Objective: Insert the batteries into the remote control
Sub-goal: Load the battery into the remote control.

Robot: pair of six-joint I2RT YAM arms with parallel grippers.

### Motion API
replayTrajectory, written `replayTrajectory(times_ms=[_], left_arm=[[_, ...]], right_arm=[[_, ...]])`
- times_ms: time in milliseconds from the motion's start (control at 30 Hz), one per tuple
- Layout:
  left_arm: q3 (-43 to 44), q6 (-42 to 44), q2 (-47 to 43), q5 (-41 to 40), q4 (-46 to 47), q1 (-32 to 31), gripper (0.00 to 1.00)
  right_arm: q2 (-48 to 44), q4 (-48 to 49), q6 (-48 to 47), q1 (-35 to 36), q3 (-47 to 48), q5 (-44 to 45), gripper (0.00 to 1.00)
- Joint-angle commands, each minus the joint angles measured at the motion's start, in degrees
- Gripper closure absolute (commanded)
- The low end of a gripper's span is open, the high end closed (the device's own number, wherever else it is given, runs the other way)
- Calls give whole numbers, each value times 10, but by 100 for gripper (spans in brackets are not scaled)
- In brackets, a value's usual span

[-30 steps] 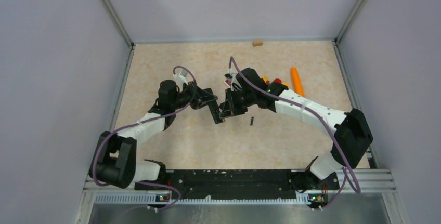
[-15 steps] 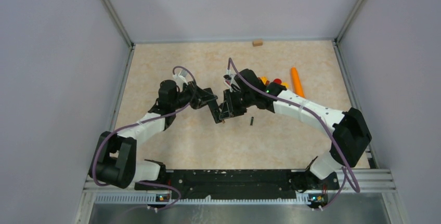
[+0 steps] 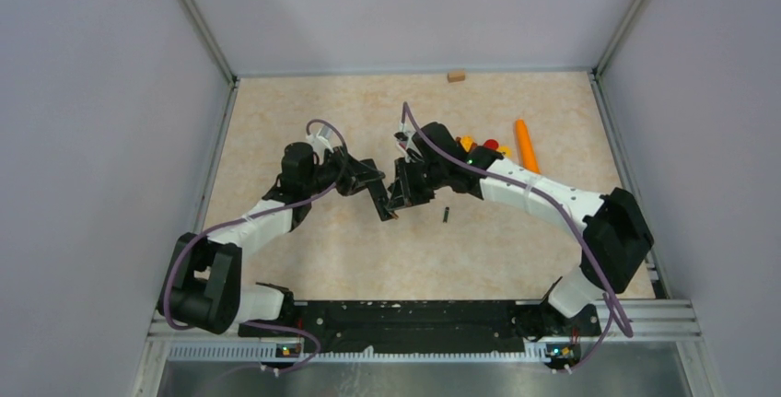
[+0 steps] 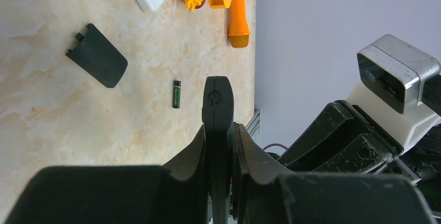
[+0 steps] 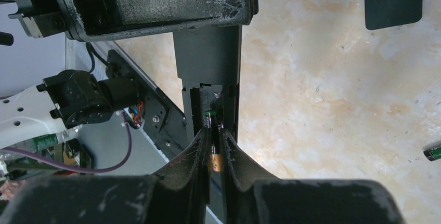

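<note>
Right gripper [image 5: 214,133] edged left, pinching battery [image 5: 214,160] in remote control [image 5: 208,63] bay, left gripper [image 4: 218,130] clamping remote control, second battery [image 4: 177,93] right

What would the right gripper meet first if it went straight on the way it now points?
The open compartment of the remote control, directly ahead. The battery pinched in the right gripper would probably touch it first, though depth is unclear.

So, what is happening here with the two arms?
The left gripper holds a slim black remote control with its battery bay open. The right gripper pinches a small gold and green battery and has its tip at the open bay. A second dark battery and the flat black cover lie on the marbled table.
</note>
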Motion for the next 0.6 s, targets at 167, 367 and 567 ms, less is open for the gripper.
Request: replayTrajectory(times_ms=[167,367,567], left_arm=[[30,-4,-11,-2,-19,-2,100],[35,-11,-12,-3,-27,-2,100],[36,-16,-13,0,-32,-2,100]], right_arm=[[11,6,-15,14,35,22,82],[16,-7,-20,22,35,56,86],[8,19,8,23,20,88,90]])
